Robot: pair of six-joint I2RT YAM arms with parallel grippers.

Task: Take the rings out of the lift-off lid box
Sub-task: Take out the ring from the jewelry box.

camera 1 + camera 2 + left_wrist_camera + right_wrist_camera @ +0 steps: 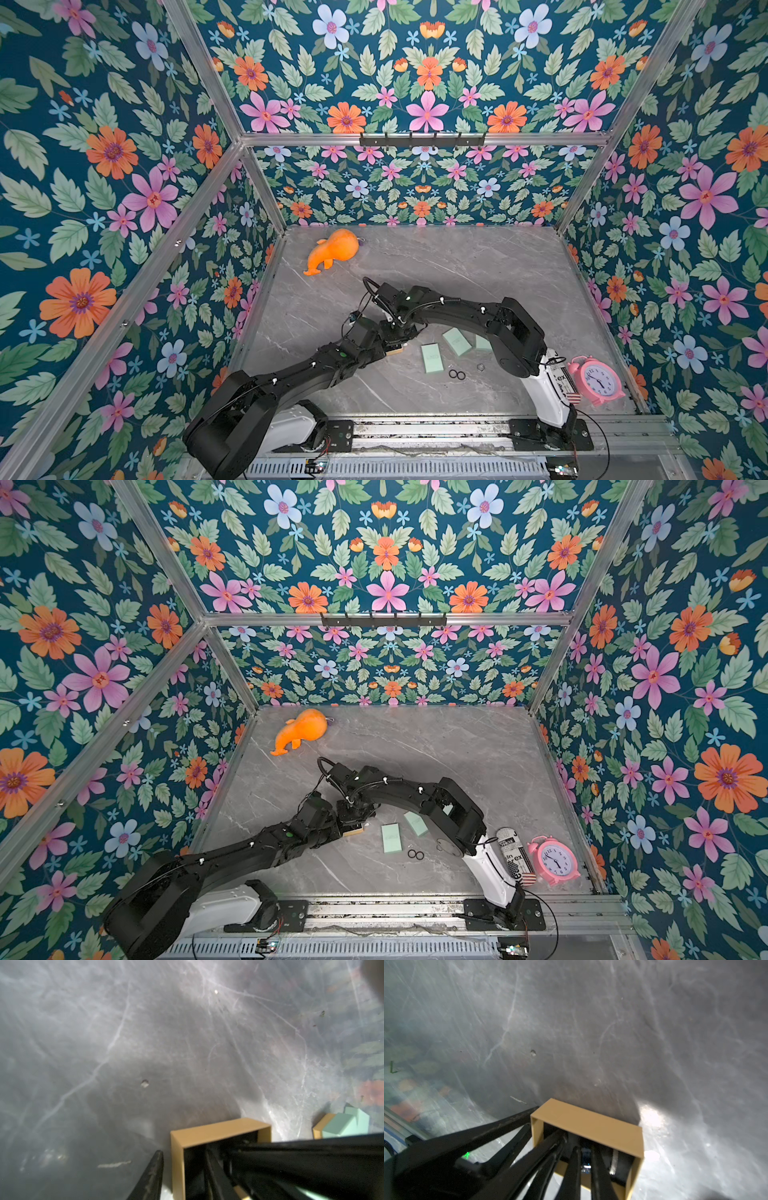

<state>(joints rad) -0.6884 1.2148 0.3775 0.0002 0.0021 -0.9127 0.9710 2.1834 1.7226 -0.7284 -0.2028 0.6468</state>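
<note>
An open tan box (588,1122) sat on the bench (478,266). The right end effector (585,1153) was closed inside it. Whether the left end effector (384,347) gripped it was unclear. Two black rings (457,374) and a silvery ring (481,367) lay lower centre beside mint boxes (431,358). The bench's upper right lay open.

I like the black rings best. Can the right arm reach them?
Probably yes: the black rings lie bare on the table near its base. The right end effector is down in the tan box and must lift out first.

Tan box (395,352) mostly beneath left arm (316,366), right arm (515,328); rightmost mint box (482,343) half covered.
</note>
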